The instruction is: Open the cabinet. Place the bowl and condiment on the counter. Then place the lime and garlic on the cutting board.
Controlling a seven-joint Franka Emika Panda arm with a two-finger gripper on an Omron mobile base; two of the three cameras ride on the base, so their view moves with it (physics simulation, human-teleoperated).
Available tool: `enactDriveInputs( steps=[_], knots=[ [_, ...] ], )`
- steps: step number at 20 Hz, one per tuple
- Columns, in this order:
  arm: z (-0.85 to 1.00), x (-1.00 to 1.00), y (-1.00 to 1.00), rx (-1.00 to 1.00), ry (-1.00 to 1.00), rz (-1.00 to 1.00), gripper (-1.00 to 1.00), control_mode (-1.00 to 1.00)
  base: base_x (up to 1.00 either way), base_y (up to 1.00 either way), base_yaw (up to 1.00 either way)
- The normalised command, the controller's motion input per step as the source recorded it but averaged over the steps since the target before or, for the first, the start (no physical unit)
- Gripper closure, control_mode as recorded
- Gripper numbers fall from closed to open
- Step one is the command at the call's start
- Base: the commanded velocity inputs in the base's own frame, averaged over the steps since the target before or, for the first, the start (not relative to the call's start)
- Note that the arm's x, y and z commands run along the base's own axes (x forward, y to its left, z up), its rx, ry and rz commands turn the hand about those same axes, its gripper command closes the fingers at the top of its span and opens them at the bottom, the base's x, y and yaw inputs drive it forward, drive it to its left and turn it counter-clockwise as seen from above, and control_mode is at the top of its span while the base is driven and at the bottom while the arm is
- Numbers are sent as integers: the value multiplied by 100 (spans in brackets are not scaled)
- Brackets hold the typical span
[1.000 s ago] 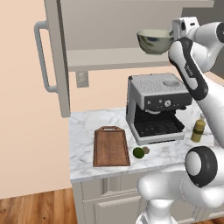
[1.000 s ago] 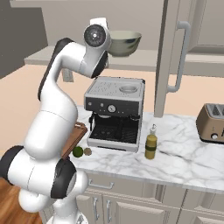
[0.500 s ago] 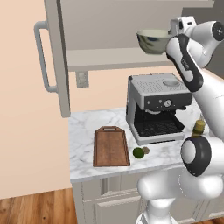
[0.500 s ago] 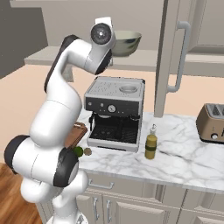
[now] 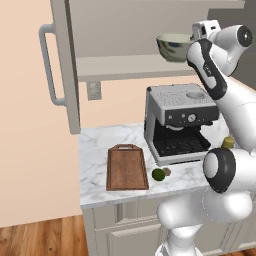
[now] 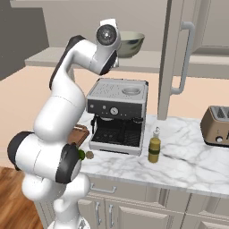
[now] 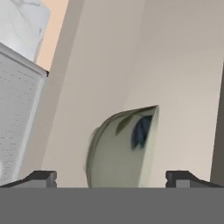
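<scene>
Left base view: the cabinet (image 5: 65,65) stands open, the bowl (image 5: 173,47) on its shelf; the lime (image 5: 158,174) and garlic (image 5: 167,172) lie just beside the cutting board (image 5: 126,167).

Right base view: the condiment (image 6: 154,147) stands on the counter (image 6: 188,156), near the coffee machine (image 6: 117,115).

Hand view: the gripper (image 7: 111,178), jaws wide apart, faces the bowl between its fingertips (image 7: 41,177).

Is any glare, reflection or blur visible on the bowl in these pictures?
Hand view: the bowl appears rolled sideways, with a dark blue painted pattern on its glossy side and a slightly soft left edge. Left base view: pale sheen on the bowl's side, edges sharp.
</scene>
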Motion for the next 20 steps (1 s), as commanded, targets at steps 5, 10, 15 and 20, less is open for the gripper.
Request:
enactDriveInputs(
  steps=[5,10,15,20],
  knots=[
    [-2,25,-4,-3,0,0,-100,-100,0,0,0],
    [0,27,-6,-1,0,0,-100,-100,0,0,0],
    [0,24,-9,0,0,0,-100,-100,0,0,0],
    [0,20,-9,0,0,0,-100,-100,0,0,0]
  ],
)
